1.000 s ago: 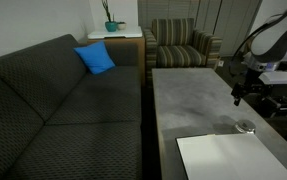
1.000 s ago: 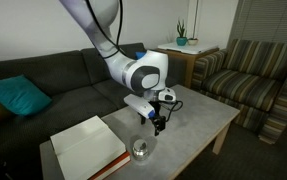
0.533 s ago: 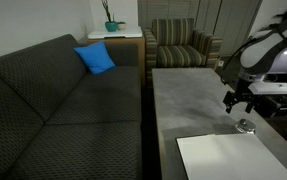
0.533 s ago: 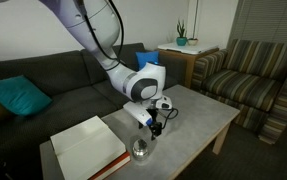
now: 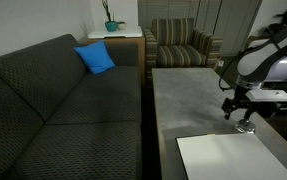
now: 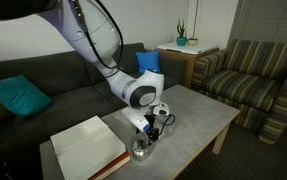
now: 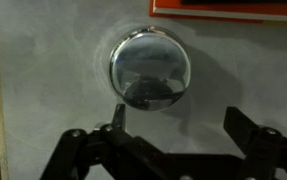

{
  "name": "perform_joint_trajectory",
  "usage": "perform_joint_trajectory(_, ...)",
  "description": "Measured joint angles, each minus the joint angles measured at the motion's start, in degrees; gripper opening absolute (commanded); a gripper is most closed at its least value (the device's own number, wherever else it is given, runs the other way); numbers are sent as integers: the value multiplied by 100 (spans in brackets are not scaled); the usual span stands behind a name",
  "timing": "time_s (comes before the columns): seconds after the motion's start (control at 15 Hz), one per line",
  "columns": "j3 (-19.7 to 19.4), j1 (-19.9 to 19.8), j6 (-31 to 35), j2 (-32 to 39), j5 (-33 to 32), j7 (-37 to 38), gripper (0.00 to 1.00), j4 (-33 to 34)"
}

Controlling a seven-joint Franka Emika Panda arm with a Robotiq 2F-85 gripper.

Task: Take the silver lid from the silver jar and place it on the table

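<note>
In an exterior view the gripper [image 5: 241, 114] hangs low over the right part of the table [image 5: 183, 100], a long slab with a mottled grey, concrete-like top, just beyond the far edge of a flat white sheet [image 5: 233, 158]; the jar under it shows as a small, shiny round object there. In an exterior view from the opposite side, the silver jar [image 6: 141, 151] shows as a tiny, squat, shiny round body on the tabletop, just beside the sheet's corner and right below the fingers. In the wrist view the silver lid [image 7: 150, 68] fills the middle as a round, mirror-bright metal disc that sits on the jar and hides the body. The two dark fingers [image 7: 118, 112] stand spread wide apart at the near edge, gripping nothing, and the left one reaches to the lid's rim. The lid is likely light, rigid and slippery, with a thin edge, so the sound hold is across its rim at opposite sides, squarely centred. The light jar may lift or slide along with it.
</note>
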Motion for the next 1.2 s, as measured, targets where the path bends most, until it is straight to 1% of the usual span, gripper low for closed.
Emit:
perform_joint_trajectory(0.33,-32,-2,-120,0,0,194,100,9)
perform_joint_trajectory(1.2,-72,-51,-809,2,-4,202,100,-15)
